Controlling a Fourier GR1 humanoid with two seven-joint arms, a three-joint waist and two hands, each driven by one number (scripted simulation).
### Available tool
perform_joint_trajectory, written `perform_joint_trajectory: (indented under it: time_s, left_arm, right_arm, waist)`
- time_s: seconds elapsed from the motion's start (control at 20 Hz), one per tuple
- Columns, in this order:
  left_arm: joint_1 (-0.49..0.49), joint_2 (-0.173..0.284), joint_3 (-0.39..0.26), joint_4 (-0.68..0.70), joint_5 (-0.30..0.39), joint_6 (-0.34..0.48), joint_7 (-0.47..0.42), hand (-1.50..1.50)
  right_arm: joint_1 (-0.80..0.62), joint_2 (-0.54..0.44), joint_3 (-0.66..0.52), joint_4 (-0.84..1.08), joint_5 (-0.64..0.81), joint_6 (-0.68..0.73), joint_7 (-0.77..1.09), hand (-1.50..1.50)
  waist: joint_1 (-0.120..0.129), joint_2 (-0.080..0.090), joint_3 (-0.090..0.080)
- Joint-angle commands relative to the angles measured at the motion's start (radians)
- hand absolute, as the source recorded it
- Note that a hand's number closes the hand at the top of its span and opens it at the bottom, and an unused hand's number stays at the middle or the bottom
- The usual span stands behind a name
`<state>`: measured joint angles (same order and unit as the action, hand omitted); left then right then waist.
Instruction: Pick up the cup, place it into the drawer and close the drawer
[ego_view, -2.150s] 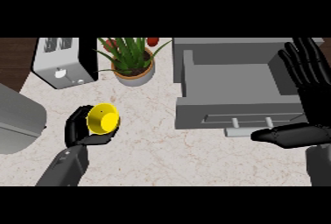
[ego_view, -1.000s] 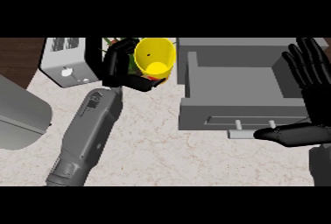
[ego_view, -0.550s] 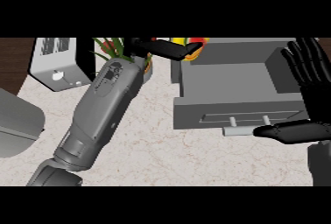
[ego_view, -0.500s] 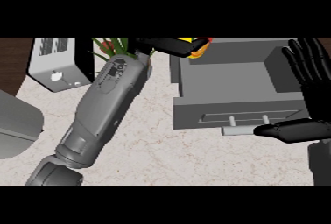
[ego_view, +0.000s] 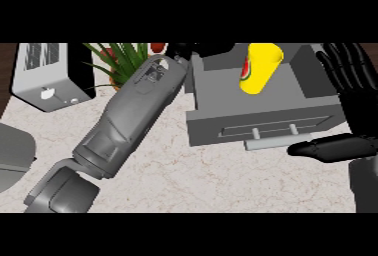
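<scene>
One cup in the drawer, drawer not yet shut.
Yellow cup (ego_view: 260, 68) sits inside the open grey drawer (ego_view: 255, 125), so pick + place look done; left hand (ego_view: 198, 50) is at the drawer's back-left corner, apart from the cup, fingers too hidden to tell. Closing is what's left. Right hand (ego_view: 347, 95) rests open w/ fingers up by the drawer's right side. Count on the desk (ego_view: 221, 180): 1 cup, 1 drawer, 1 toaster (ego_view: 48, 75), 1 potted plant (ego_view: 122, 60).

The view holds one yellow cup (ego_view: 260, 70), one open grey drawer (ego_view: 260, 127), one toaster (ego_view: 46, 75) at upper left, one plant (ego_view: 118, 62), two black hands, left (ego_view: 201, 50) and right (ego_view: 347, 105), and one counter (ego_view: 207, 180).
</scene>
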<state>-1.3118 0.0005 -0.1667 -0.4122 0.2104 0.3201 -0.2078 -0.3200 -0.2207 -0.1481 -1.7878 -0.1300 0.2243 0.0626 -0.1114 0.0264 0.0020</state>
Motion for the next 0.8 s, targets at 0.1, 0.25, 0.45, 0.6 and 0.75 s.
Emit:
perform_joint_trajectory:
  time_s: [0.1,0.25,0.45,0.6,0.75]
  left_arm:
    - [-0.02,-0.001,-0.115,0.096,0.049,-0.066,0.051,1.5]
    - [0.009,-0.001,-0.136,0.121,0.057,-0.071,0.001,1.5]
    - [0.057,-0.001,-0.132,0.081,0.135,-0.067,-0.055,-1.5]
    - [0.053,-0.001,-0.13,0.046,0.187,-0.047,-0.084,-1.5]
    - [0.053,-0.001,-0.115,0.017,0.249,-0.08,-0.131,-1.5]
  right_arm:
    - [-0.064,0.005,0.029,0.033,0.012,0.005,-0.001,-1.5]
    - [-0.072,0.001,0.02,0.027,-0.014,0.017,0.008,-1.5]
    - [-0.057,0.017,0.043,0.004,-0.035,0.043,-0.014,-1.5]
    - [-0.093,0.04,0.104,0.026,-0.103,0.118,-0.002,-1.5]
    - [-0.113,0.034,0.146,0.036,-0.152,0.193,0.01,1.5]
  waist:
    - [-0.054,0.017,0.001]
    - [-0.056,0.02,0.0]
    - [-0.096,0.026,-0.001]
    - [-0.108,0.032,-0.001]
    - [-0.097,0.031,-0.002]
